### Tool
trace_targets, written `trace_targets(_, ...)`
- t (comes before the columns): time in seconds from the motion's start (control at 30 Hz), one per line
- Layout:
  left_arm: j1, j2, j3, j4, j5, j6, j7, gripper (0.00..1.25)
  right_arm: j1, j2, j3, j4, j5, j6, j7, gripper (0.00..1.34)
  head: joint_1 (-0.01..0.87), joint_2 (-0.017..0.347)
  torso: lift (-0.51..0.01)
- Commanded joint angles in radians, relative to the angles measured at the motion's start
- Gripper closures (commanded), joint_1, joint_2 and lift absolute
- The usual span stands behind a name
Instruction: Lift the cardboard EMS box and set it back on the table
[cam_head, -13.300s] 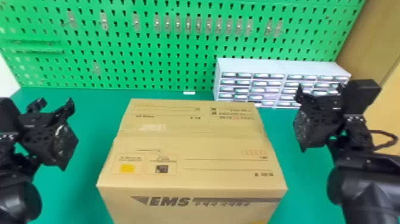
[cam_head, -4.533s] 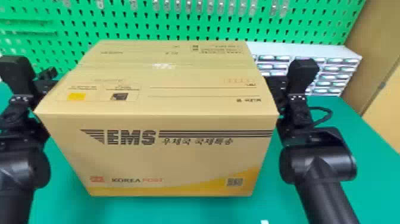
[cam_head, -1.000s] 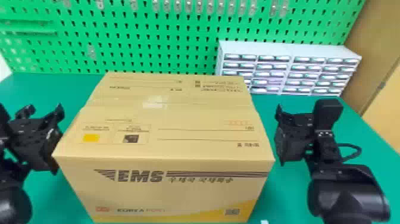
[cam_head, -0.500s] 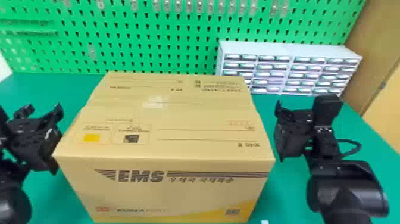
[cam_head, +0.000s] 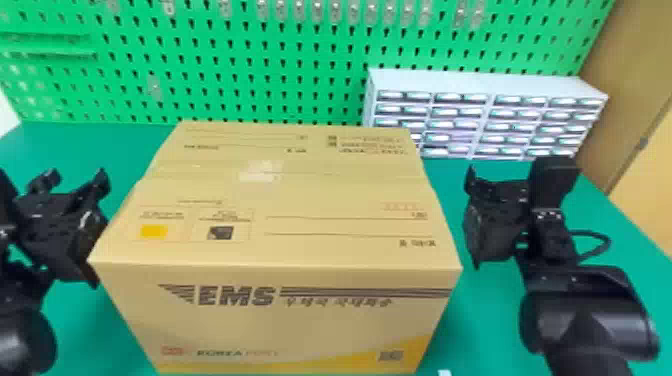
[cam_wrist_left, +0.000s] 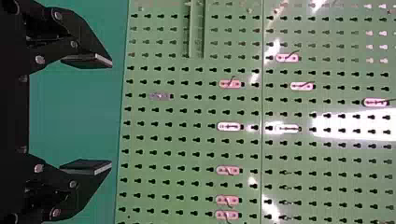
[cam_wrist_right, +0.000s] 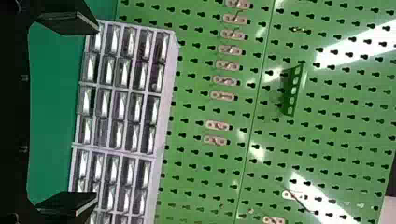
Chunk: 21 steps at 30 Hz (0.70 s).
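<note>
Head view: left arm (cam_head: 25, 340) cut off; EMS box (cam_head: 275, 320), far side hidden, small print (cam_head: 420, 244) unreadable; left gripper (cam_head: 75, 181) and right gripper (cam_head: 502, 182) spread, empty.

from up high, the head view is looking forward and down over the table (cam_head: 475, 325), with the cardboard ems box (cam_head: 320, 200) sitting close, spreading across the lower centre of the frame. from the arms, both wrist views, turned sideways, are facing the green pegboard (cam_head: 225, 100), which all three views are sharing. the drawer cabinet (cam_head: 480, 81) is showing at the head view's upper right and, looming larger, in the right wrist view.
</note>
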Motion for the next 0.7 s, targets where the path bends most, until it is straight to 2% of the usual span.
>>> trace_targets(0.0,-0.002,-0.001,-0.001,0.0,0.0,0.0,0.0,0.48,0.0,-0.005,0.0,0.0,-0.004,0.0,0.0,0.05,0.678,-0.015,-0.093)
trace_targets(0.67,-0.006,0.001,-0.005,0.0,0.0,-0.005,0.0,0.48,-0.003,-0.014,0.003,0.0,-0.013,0.0,0.0,0.05,0.678,-0.015,-0.093)
